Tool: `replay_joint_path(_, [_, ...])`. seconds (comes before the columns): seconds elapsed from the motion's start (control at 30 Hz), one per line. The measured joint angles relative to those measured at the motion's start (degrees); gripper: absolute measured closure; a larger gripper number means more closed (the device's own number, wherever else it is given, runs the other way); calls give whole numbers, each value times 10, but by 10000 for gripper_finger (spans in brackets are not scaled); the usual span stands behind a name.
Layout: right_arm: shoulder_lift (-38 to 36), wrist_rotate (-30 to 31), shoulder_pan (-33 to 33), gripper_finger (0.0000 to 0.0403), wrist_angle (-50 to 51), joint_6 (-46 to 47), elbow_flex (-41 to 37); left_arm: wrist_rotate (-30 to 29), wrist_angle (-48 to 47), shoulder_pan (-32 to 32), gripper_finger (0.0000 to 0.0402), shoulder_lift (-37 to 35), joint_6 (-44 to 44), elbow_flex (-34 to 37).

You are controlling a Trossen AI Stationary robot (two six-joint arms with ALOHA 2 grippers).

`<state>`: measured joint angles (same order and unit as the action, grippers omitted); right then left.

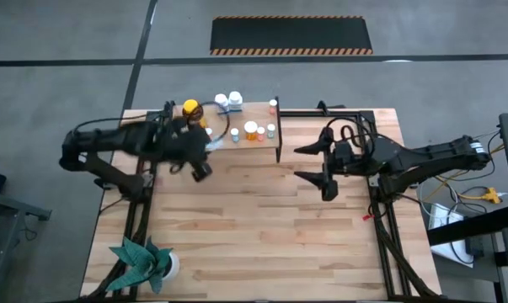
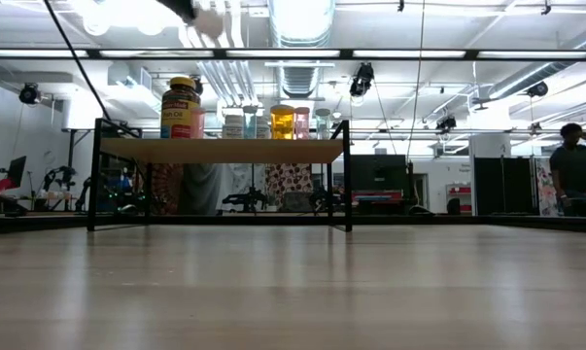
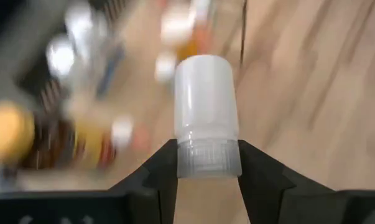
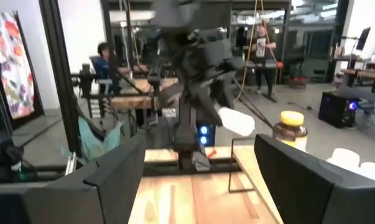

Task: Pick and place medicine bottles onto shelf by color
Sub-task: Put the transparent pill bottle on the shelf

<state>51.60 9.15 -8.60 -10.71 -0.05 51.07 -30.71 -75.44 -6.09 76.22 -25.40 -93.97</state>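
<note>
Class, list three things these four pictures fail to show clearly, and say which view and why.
1. Left wrist view: the bottles behind the held white bottle are blurred.
2. Low view: bottle bases are hidden by the shelf board.
3. High view: the left gripper fingers are blurred by motion.

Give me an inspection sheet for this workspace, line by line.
Surface: wooden table, mostly bare.
Job's things: amber jar and small bottles on the shelf; white bottle in the left end effector.
Clutter: potted plant at the table's near left corner.
End effectors: left shut on the white bottle above the shelf; right end effector open, beside the shelf.
Cables: black cable over the shelf.
Surroundings: person in the room behind.
</note>
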Motion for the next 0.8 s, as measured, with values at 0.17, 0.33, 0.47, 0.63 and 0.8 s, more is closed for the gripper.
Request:
replay_joint_path(0.17, [3, 0, 0, 113, 13, -15, -8, 170, -137, 151, 288, 53, 51, -67])
replay_joint_path(0.33, [17, 0, 0, 116, 17, -23, -12, 271, -141, 255, 288, 93, 155, -49])
replay_joint_path(0.47, [30, 0, 0, 115, 31, -22, -13, 273, -142, 298, 288, 115, 177, -36])
replay_joint_path(0.63, [41, 0, 0, 120, 33, -25, -13, 336, -146, 301, 288, 112, 209, -2])
replay_joint_path(0.8, [41, 0, 0, 125, 33, -35, -13, 375, -146, 300, 288, 77, 196, 43])
